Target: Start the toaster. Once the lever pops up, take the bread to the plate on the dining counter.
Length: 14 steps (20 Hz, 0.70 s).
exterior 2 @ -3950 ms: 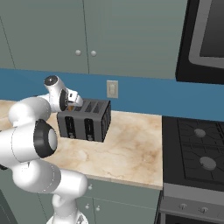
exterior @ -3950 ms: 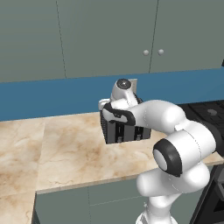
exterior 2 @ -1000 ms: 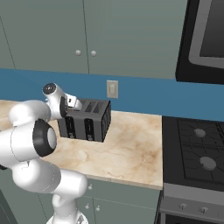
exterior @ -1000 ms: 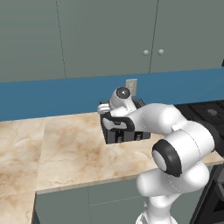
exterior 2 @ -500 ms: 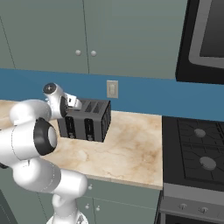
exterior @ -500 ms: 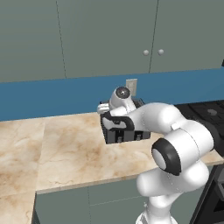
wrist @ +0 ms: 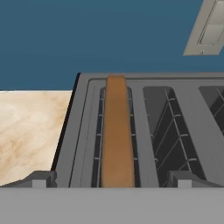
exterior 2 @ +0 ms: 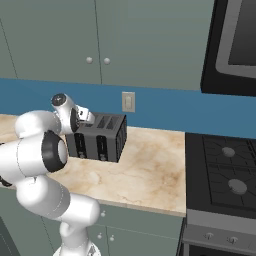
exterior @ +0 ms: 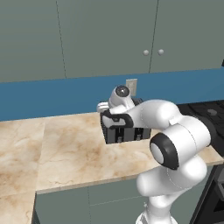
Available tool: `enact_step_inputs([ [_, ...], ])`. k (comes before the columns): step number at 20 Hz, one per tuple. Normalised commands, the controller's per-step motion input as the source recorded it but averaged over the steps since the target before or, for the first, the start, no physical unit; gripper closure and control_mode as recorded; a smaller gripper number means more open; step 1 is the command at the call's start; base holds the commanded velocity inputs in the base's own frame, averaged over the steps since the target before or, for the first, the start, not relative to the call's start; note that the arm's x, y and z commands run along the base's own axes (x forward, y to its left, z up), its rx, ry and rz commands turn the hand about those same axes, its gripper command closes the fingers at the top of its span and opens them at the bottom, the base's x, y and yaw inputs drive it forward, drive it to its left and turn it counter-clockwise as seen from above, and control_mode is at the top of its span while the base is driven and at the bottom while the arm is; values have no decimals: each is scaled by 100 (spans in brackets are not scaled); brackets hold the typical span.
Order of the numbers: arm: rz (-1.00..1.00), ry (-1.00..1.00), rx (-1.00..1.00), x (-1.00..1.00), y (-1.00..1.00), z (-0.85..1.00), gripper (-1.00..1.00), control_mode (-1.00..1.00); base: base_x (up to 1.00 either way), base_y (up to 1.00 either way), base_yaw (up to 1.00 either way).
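The dark grey toaster (exterior 2: pixel 102 136) stands on the marble worktop (exterior 2: pixel 145 167) against the blue backsplash; my arm covers much of the toaster (exterior: pixel 127 132) in the left base view. A brown slice of bread (wrist: pixel 116 131) stands upright in the leftmost slot of the toaster (wrist: pixel 175 127). My gripper (wrist: pixel 113 181) hovers just above that slot, open, one fingertip on each side of the bread and nothing held. From the side, the gripper (exterior 2: pixel 85 118) sits over the toaster's left end. The plate and the dining counter are out of view.
A light switch (exterior 2: pixel 128 102) sits on the backsplash behind the toaster. A black stove (exterior 2: pixel 225 170) adjoins the worktop on the right, under a microwave (exterior 2: pixel 235 45). Grey-green cabinets (exterior: pixel 109 35) hang overhead. Bare worktop (exterior: pixel 65 148) stretches left of the toaster.
Over four seconds the hand has sunk a little closer to the toaster's left end. Within the last second it has barely moved, and the jaws stay wide.
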Motion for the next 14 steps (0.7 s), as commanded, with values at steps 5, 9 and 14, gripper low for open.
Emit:
enact_step_inputs([
  [5, 1, 0, 0, 0, 0, 0, -100, -100, 0, 0, 0],
  [9, 0, 0, 0, 0, 0, 0, -100, -100, 0, 0, 0],
  [14, 0, 0, 0, 0, 0, 0, -100, -100, 0, 0, 0],
])
